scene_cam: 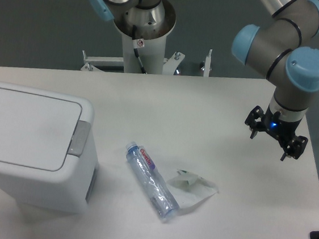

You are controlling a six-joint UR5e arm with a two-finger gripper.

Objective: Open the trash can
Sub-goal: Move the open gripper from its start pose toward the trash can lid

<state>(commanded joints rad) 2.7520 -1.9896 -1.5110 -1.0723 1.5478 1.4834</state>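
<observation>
A large white boxy plastic trash can (31, 149) with rounded corners is sitting nearest the camera, at the left front of the white table (206, 107), and it is the only bin in view. Its flat white lid (26, 129) is lying closed, flush within the raised rim, and a single grey push-latch tab (79, 139) is showing at the lid's right edge. Just to the right of the can, one clear plastic bottle (152, 181) with a red and white label is lying on its side, angled across the table, and one crumpled piece of clear plastic wrapping (192, 189) is resting against the bottle's lower end. One grey robot arm with light blue joint caps (286, 50) is reaching in from the upper right, and its one black two-finger gripper (276, 134) is hanging over the right side of the table, well apart from the trash can. The fingers are standing spread wide, holding nothing and touching nothing.
</observation>
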